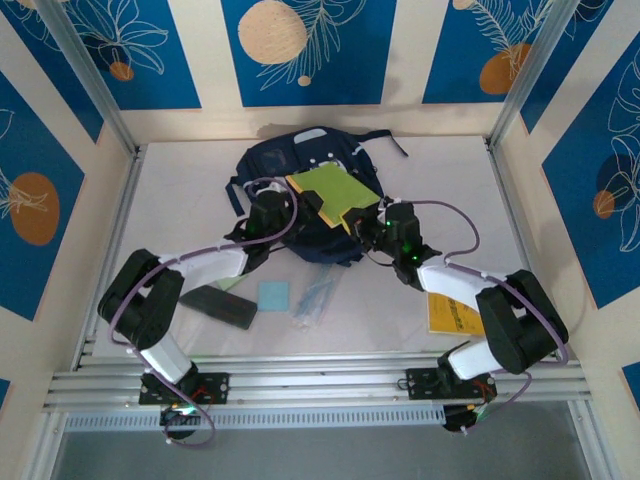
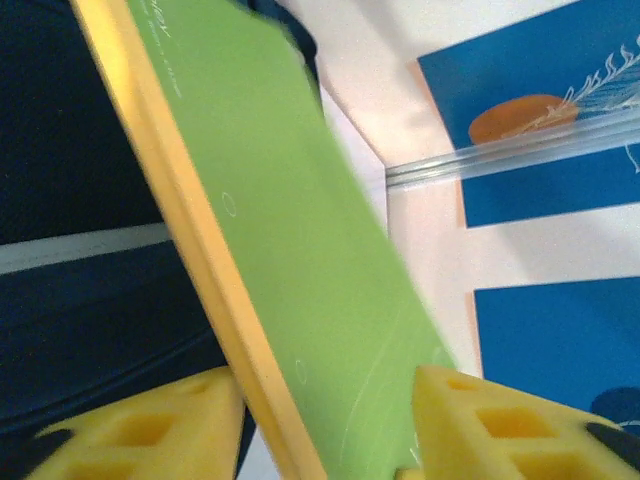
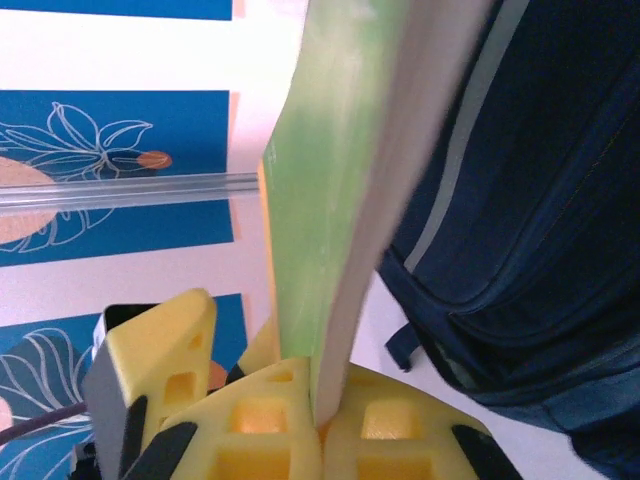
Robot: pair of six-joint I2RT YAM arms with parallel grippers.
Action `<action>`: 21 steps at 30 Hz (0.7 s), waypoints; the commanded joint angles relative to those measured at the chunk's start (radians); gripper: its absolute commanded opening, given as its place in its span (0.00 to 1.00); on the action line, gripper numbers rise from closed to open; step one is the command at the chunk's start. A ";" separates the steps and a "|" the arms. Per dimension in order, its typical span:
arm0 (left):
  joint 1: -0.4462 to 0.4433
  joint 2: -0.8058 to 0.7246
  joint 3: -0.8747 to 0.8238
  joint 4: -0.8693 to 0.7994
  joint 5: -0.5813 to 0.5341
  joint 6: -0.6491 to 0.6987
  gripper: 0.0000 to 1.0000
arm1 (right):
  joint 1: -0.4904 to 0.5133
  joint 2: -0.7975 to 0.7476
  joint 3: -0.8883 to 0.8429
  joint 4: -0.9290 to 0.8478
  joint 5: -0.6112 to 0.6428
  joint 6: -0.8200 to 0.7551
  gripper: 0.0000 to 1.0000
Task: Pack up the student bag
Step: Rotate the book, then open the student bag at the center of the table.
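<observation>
One notebook (image 1: pixel 335 192) edge over student bag (image 1: pixel 270 160)

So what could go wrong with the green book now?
1. The right gripper pinches the green book by one edge alone, while the left gripper stands open around it, so the book may tilt or slip out.
2. The book is held above the student bag, and no opening can be made out under it, so it might slide onto the table instead of going in.
</observation>
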 commanded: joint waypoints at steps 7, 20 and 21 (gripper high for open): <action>-0.009 0.038 0.260 -0.522 0.119 0.601 0.69 | -0.203 -0.194 0.062 -0.314 -0.110 -0.293 0.00; -0.017 0.373 0.722 -1.028 0.041 1.138 0.71 | -0.550 -0.395 0.045 -0.636 -0.299 -0.488 0.00; -0.017 0.396 0.749 -1.047 0.039 1.161 0.72 | -0.567 -0.409 0.036 -0.638 -0.304 -0.489 0.00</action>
